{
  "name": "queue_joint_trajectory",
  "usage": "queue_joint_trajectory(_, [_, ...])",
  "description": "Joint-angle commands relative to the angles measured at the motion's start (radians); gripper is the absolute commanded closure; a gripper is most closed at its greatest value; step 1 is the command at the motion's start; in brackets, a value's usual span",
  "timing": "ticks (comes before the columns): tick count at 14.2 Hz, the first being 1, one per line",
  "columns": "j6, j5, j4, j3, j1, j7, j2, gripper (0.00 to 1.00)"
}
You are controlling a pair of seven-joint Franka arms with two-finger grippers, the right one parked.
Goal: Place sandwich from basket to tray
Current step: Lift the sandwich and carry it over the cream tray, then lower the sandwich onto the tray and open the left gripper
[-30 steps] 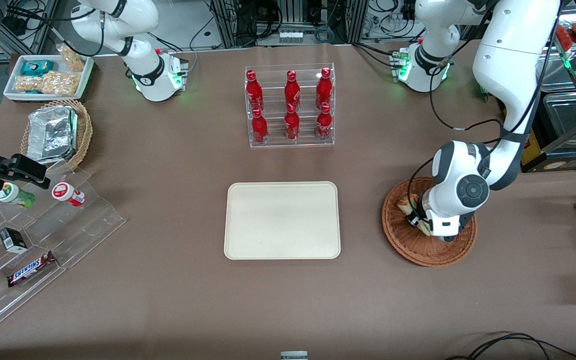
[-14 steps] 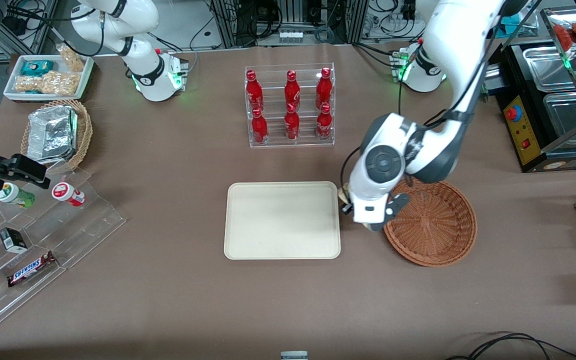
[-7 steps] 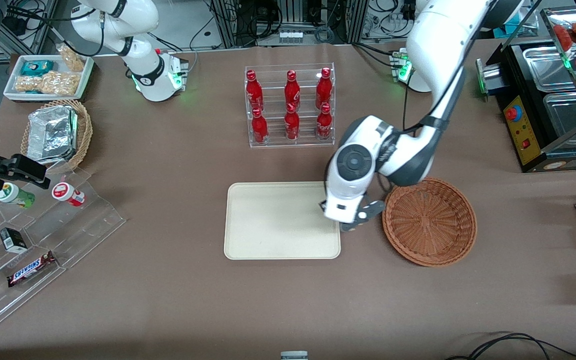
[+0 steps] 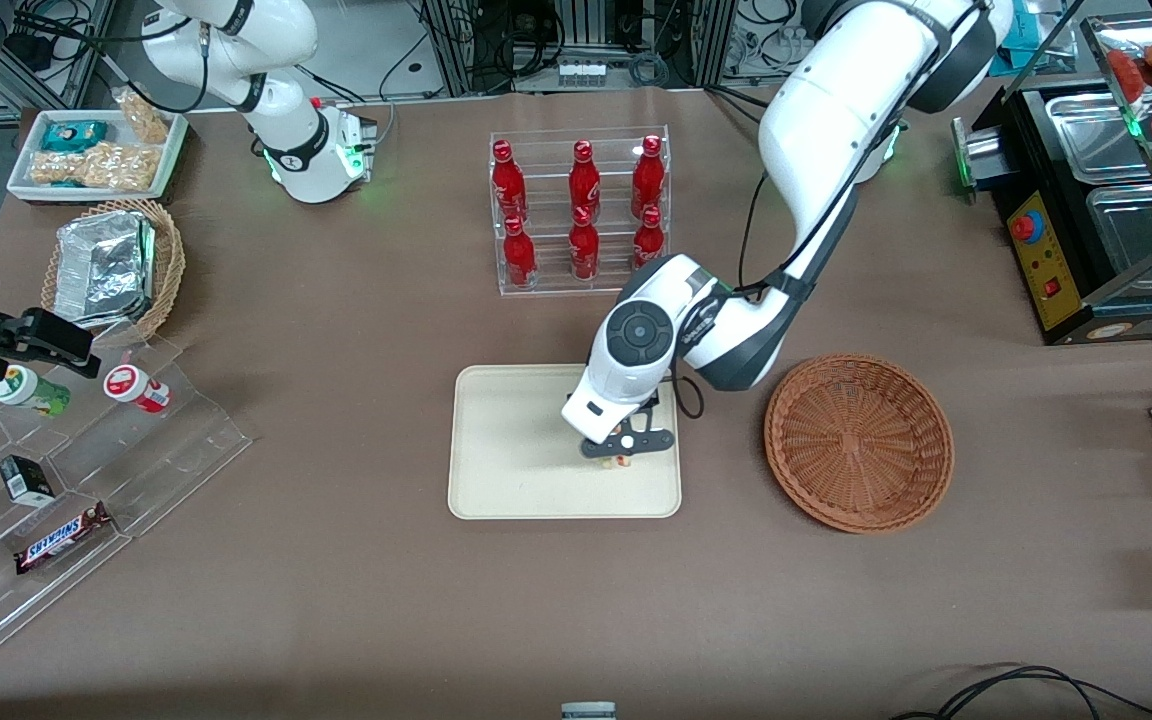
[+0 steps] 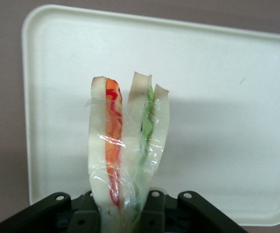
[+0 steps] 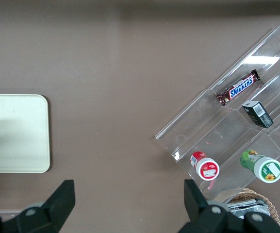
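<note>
Sandwich (image 5: 125,160), one, clamped upright in the closed gripper (image 4: 624,452) above the tray (image 4: 506,470); basket (image 4: 858,442) beside it.

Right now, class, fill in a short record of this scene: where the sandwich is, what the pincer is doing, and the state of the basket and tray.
sandwich: a wrapped wedge, held above the tray, not yet set down
pincer: the pincer is shut on the sandwich, over the part of the tray nearest the basket
tray: the cream tray has nothing lying on it
basket: the brown wicker basket is empty, beside the tray toward the working arm's end
task stage: carried across, release still to come
</note>
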Motion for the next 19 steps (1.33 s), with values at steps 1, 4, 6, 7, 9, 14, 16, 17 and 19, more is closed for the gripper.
queue_joint_trajectory(1, [0.026, -0.022, 0.058, -0.025, 0.001, 0.066, 0.067, 0.86])
queue_joint_trajectory(4, [0.074, -0.016, 0.071, -0.025, -0.027, 0.058, 0.094, 0.60])
queue_joint_trajectory(6, [0.089, -0.006, 0.071, -0.013, -0.053, 0.023, 0.099, 0.40])
queue_joint_trajectory(7, [0.089, -0.006, 0.072, -0.013, -0.053, -0.002, 0.097, 0.33])
queue_joint_trajectory(9, [0.089, -0.006, 0.072, -0.011, -0.050, -0.014, 0.093, 0.30])
queue_joint_trajectory(14, [0.041, 0.000, 0.060, -0.007, -0.044, -0.092, 0.015, 0.00])
queue_joint_trajectory(16, [-0.163, -0.014, 0.060, 0.022, -0.033, -0.083, -0.089, 0.00])
queue_joint_trajectory(17, [-0.246, -0.020, 0.060, 0.022, 0.003, -0.079, -0.149, 0.00])
queue_joint_trajectory(19, [-0.332, -0.052, 0.022, 0.007, 0.095, -0.044, -0.256, 0.00])
